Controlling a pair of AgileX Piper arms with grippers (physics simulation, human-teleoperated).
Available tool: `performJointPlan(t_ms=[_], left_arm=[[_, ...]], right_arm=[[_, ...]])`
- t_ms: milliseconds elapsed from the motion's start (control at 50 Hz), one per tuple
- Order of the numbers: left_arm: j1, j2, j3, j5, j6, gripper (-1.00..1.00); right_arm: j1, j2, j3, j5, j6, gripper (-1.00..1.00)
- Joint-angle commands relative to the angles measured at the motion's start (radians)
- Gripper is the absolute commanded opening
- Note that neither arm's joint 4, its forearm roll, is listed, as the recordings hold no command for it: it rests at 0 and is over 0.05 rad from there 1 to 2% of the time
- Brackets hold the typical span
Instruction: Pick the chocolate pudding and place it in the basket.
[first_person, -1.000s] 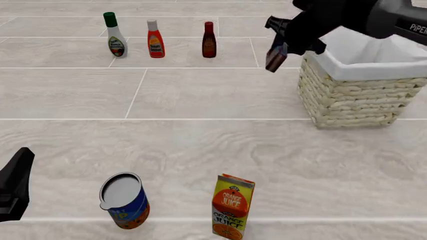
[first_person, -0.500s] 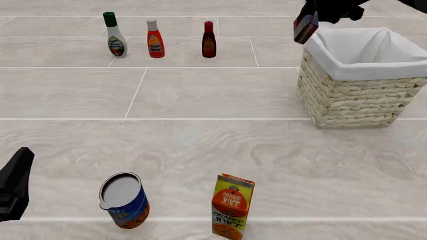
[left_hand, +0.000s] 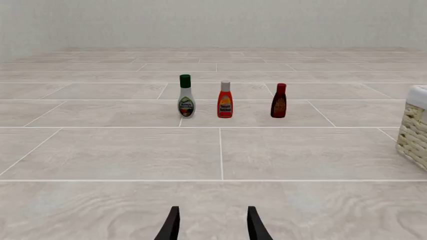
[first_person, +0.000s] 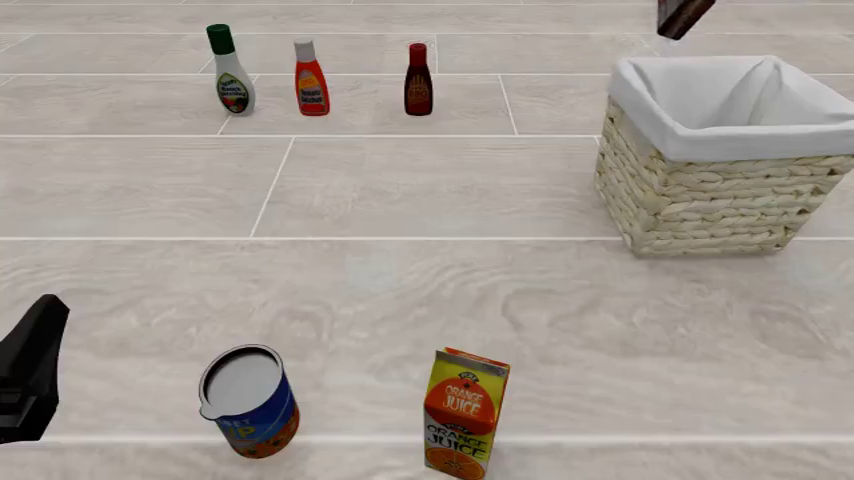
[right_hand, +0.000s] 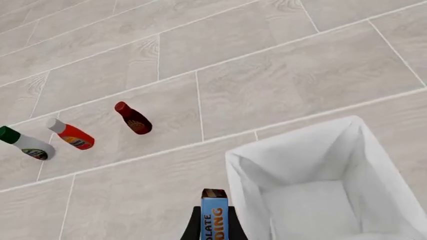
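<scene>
chocolate pudding cut off above basket, right gripper barely visible

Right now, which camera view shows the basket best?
The front view: the whole basket is visible, woven walls and white lining. The right wrist view looks down into its lining only, cut at the edge. The left wrist view catches just one corner.

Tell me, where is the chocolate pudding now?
The chocolate pudding is at the front view's top right edge, in the air above the basket's far left corner, held by the right gripper.
</scene>
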Motion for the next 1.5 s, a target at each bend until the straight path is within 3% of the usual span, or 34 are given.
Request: performJointPlan(t_ms=[20,360,1140,1500], left_arm=[[0.000,0.000,0.000,0.000,0.000,1.00],[0.000,0.000,0.000,0.000,0.000,1.00],[0.000,0.000,0.000,0.000,0.000,1.00],[0.000,0.000,0.000,0.000,0.000,1.00]], right_arm=[[-0.051,-0.027,-0.023,0.017,-0.015,-1.00],[-0.129,-0.031,-0.055,0.022,-0.033,-1.00],[-0.233,0.134,-0.359,0.135,0.001,-1.00],[-0.268,0.139,-0.284,0.089,0.001,-1.00]])
